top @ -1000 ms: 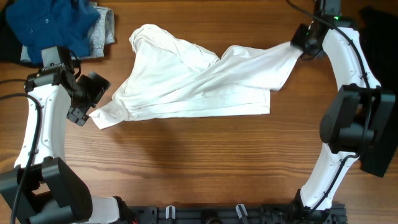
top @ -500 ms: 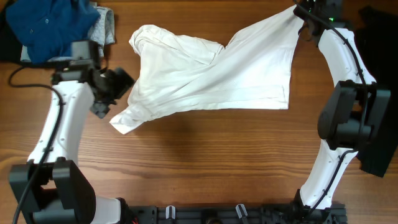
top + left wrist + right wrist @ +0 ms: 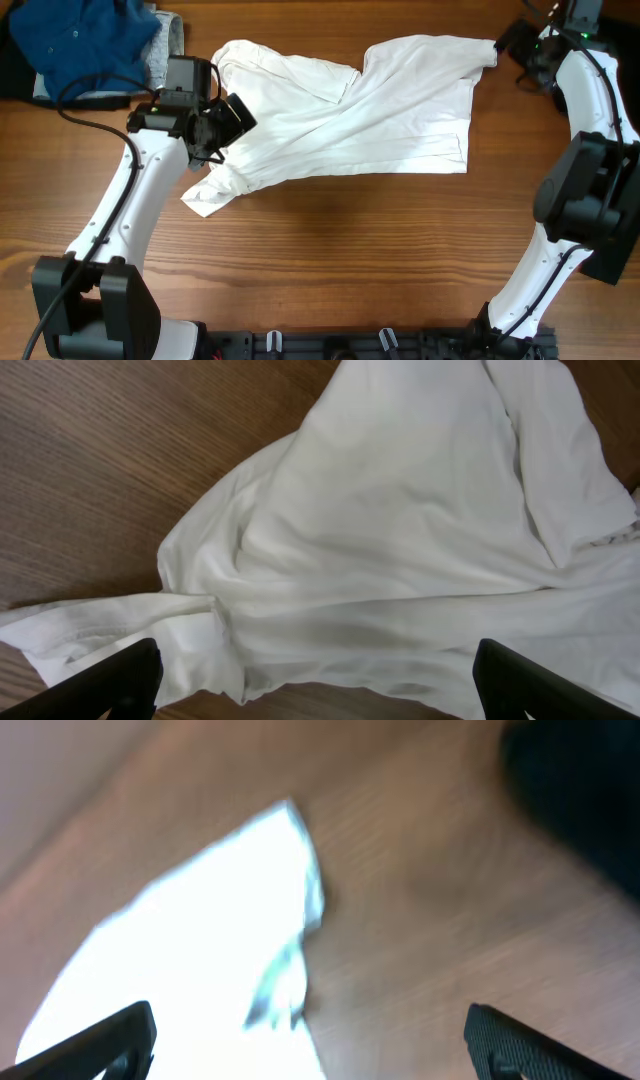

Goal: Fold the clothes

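Overhead and wrist views of my two-arm station. The large white short-sleeved cotton T-shirt (image 3: 350, 115) lies crumpled across the upper middle of the brown wooden table (image 3: 330, 260). Its body is folded diagonally over itself, and one sleeve trails off toward the lower left. The left gripper (image 3: 228, 125) sits over the shirt's left edge. In the left wrist view I see its two black fingertips (image 3: 110, 685) spread wide at the bottom corners of the frame, with rumpled white cloth and a strip of bare wood between them and nothing clasped. I cannot tell whether the tips touch the fabric. The right gripper (image 3: 510, 45) is at the top right, just beside the shirt's upper right corner and apart from it. The right wrist view is heavily blurred, yet its fingertips (image 3: 520, 1040) also stand far apart with only table and the white corner beyond them. A rumpled blue garment (image 3: 85, 40) lies heaped at the top left corner, overlapping a grey garment (image 3: 172, 45) beside it. Both are near the shirt's left sleeve but separate from it. A dark shape (image 3: 580, 790) fills the right wrist view's upper right, too blurred to identify.
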Controlling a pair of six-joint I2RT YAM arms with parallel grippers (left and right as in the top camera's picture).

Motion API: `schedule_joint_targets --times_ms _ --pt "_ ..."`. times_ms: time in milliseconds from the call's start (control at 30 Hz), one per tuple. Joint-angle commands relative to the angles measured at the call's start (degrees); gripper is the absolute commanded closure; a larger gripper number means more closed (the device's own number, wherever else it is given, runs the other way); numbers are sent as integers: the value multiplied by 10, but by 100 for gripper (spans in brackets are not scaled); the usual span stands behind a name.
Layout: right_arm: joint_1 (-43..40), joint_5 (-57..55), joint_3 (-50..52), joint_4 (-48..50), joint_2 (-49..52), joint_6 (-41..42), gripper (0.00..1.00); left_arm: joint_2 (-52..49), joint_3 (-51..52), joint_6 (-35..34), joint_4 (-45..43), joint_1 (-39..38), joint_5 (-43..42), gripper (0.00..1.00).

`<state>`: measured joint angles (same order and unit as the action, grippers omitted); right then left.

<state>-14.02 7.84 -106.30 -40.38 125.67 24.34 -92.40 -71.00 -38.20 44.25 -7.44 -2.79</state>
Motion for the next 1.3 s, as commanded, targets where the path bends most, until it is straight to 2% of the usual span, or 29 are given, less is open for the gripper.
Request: schedule_joint_targets --times_ms 0,133,233,367,533,600,633,867,933,1267 --pt "11 71 -17 -70 -64 -13 1 5 -3 5 -2 -2 14 0" --pt "12 69 -16 -191 -103 -21 1 5 -3 5 -2 -2 14 0" --pt "21 93 -16 -261 -107 -70 0 5 -3 5 -5 -2 14 0" --pt "50 119 12 -317 -107 -76 0 5 -3 5 -12 -2 14 0" --pt "109 140 61 -289 -106 -50 1 5 -3 5 -12 -2 14 0" --pt "131 140 87 -262 -107 -34 11 5 -3 5 -12 -2 14 0" --pt "137 134 96 -255 -106 -20 11 5 -3 5 -12 -2 14 0" --pt "159 45 184 -190 -106 138 14 5 -3 5 -7 -2 16 0" --pt "157 35 198 -183 -106 158 14 5 -3 5 -5 -2 22 0" --pt "156 -16 254 -112 -106 170 11 5 -3 5 -3 -2 34 0"
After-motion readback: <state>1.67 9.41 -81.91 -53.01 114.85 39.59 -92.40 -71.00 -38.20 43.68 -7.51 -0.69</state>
